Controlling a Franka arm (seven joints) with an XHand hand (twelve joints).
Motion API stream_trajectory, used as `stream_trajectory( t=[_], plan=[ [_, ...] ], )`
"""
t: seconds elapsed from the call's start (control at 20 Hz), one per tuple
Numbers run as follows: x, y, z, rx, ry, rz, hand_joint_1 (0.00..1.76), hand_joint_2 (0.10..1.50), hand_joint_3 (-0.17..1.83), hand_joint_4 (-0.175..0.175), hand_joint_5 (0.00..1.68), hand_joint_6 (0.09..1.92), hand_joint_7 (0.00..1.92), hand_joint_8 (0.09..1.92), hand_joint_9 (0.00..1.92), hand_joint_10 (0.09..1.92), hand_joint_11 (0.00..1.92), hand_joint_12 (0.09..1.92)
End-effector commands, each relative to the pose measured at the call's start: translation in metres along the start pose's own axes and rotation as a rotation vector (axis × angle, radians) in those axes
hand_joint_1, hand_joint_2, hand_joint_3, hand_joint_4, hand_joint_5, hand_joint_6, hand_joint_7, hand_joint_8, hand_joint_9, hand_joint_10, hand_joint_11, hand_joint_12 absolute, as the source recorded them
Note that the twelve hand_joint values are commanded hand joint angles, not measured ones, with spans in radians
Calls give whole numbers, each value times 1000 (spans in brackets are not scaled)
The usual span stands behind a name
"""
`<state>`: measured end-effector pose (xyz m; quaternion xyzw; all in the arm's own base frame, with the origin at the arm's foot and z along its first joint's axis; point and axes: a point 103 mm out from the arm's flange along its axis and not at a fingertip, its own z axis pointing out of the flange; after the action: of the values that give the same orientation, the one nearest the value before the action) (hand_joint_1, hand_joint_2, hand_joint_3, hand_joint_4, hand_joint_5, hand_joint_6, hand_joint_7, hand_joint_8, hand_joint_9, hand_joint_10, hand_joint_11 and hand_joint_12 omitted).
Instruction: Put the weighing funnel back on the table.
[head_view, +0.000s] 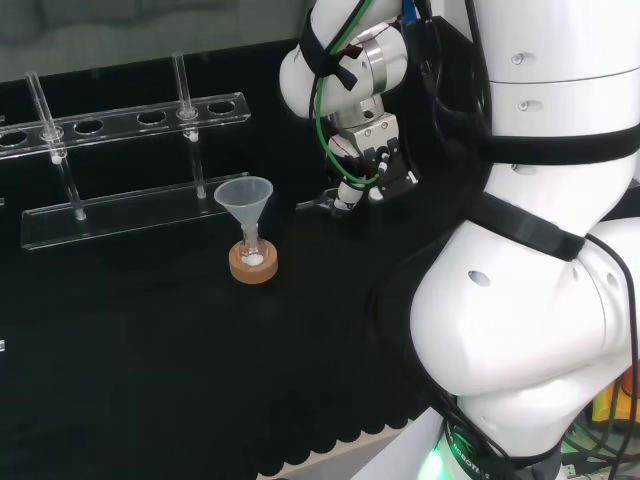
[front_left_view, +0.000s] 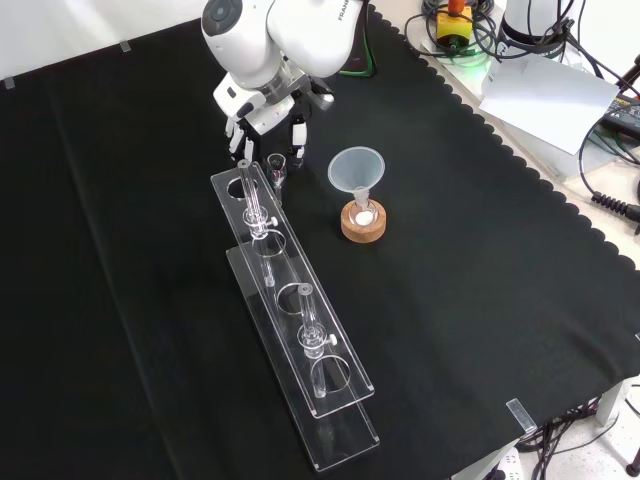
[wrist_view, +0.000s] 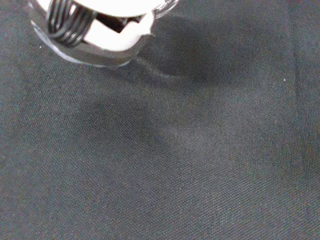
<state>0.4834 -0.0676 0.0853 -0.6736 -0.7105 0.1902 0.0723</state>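
White arm links (head_view: 540, 300) up close, hand (head_view: 372, 160) pinching weighing funnel (head_view: 316, 203), low over creased black cloth (wrist_view: 200, 165)

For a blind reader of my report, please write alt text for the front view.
The robot hand hangs low over the black cloth at the far end of a long clear rack with two tubes; to its right, a funnel stands in a small flask on a cork ring.

Dark lettering (front_left_view: 337, 12) is carried by the arm's white link (front_left_view: 300, 35), beyond the funnel (front_left_view: 357, 170) in the front view; only part is shown.
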Motion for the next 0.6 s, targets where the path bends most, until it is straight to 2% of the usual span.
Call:
stream_trajectory(
  t=[0.05, 0.15, 0.35, 0.6],
  plan=[
    [-1, -3, -1, 28, -11, 5, 921, 932, 142, 58, 977, 662, 507, 643, 898, 377, 717, 1119],
    [-3, -4, 1, 65, -7, 6, 878, 878, 216, 26, 824, 619, 442, 640, 799, 436, 624, 1167],
    [-4, -5, 3, 127, -5, 7, 814, 765, 401, -5, 493, 456, 267, 636, 534, 574, 372, 1284],
    [-6, -13, 0, 132, -6, 6, 783, 715, 459, -20, 364, 200, 53, 620, 260, 657, 113, 1369]
  ],
)
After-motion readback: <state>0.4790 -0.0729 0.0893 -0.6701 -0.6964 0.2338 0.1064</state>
